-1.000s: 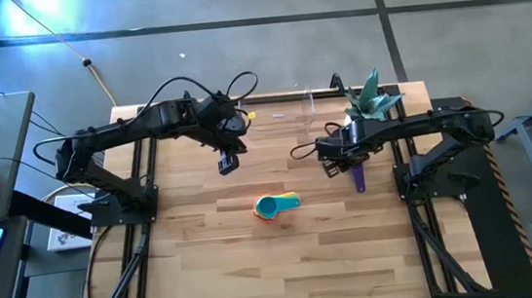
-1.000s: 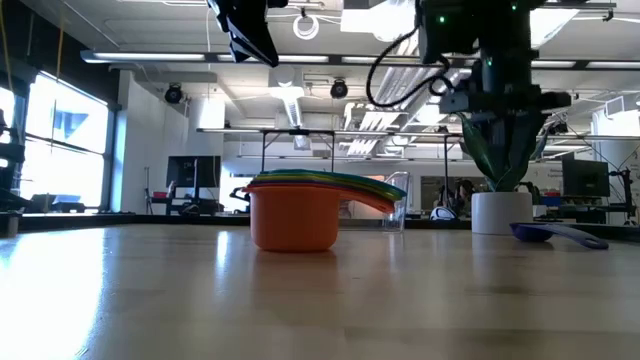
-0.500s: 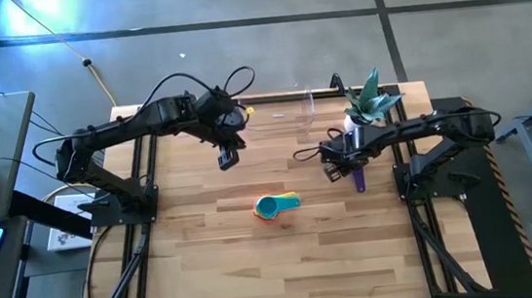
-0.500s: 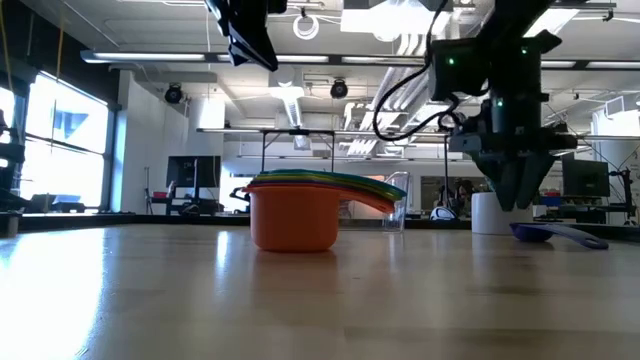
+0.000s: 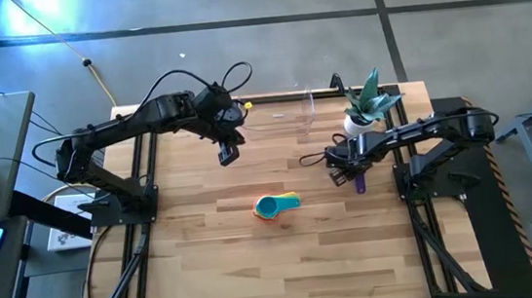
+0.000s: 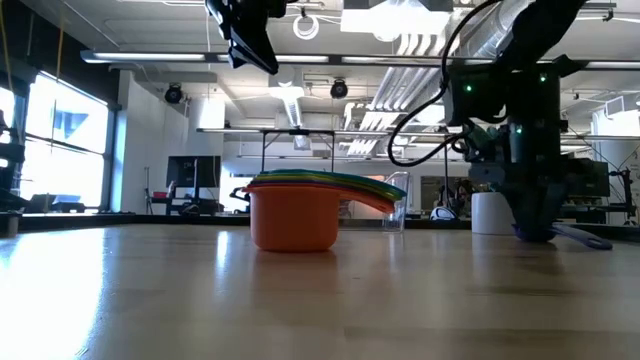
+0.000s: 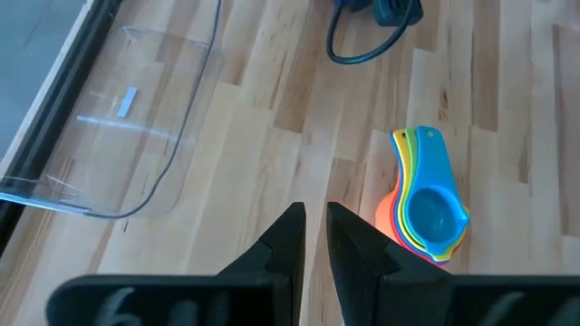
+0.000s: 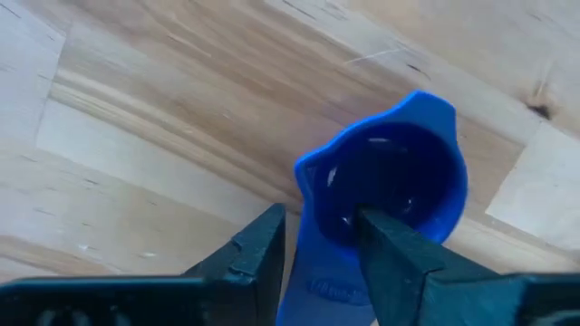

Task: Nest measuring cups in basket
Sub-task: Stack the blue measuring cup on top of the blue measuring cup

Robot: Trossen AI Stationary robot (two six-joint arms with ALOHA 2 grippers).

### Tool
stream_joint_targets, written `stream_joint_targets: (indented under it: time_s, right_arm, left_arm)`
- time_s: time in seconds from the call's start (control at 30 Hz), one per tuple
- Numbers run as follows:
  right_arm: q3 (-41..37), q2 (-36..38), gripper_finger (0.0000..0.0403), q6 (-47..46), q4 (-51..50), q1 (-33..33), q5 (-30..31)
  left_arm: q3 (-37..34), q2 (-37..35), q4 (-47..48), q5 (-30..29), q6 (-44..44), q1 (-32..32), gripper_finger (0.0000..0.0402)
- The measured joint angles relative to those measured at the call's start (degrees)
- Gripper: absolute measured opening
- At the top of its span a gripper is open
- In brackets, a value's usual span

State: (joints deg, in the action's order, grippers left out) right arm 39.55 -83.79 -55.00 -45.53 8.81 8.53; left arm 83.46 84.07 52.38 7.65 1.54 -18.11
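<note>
Right tool [image 8: 317, 240] down at the purple cup [image 8: 390, 186], fingers straddling its handle, not clamped — lining up the grab; left tool [image 7: 311, 237] nearly together, empty.

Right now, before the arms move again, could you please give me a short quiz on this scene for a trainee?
1. True or false: the nested stack sits inside the basket.
2. Which gripper is low at the lone cup? A: left gripper. B: right gripper.
3. What white thing stands at the table's far edge near the right arm?

Key: 1 false, it is on the bare table. 2 B. 3 the plant pot.
</note>
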Motion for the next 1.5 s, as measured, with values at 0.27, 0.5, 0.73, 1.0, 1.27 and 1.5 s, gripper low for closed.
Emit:
stream_joint_targets:
  time_s: [0.27,0.5,0.73,1.0,1.27,1.5]
  right_arm:
    - [-0.3,0.0,0.0017,2.4,1.4,0.2,-1.5]
    - [2.3,-0.1,0.0009,5.9,-0.1,0.2,-3.2]
    - [9.2,-0.1,0.0003,12.4,-1.5,0.2,-2.7]
    - [18.2,-0.1,0.0002,24.1,-1.6,-0.5,-2.0]
    - [29.6,-0.3,0.0001,35.1,-1.6,-1.5,-0.5]
    - [41.8,-4.8,0.0001,44.8,-2.0,-2.1,0.0]
  left_arm:
    - [0.0,0.0,0.0,-2.9,0.0,0.0,0.0039]
    - [0.0,0.0,0.7,-3.0,-3.8,0.0,0.0039]
    - [0.0,0.0,4.1,-2.9,-4.9,0.1,0.0039]
    - [0.0,0.0,12.9,-2.8,-6.5,0.1,0.0039]
    - [0.0,0.0,17.0,-2.7,-7.6,1.0,0.0039]
    - [0.0,0.0,23.2,-2.7,-8.9,2.9,0.0039]
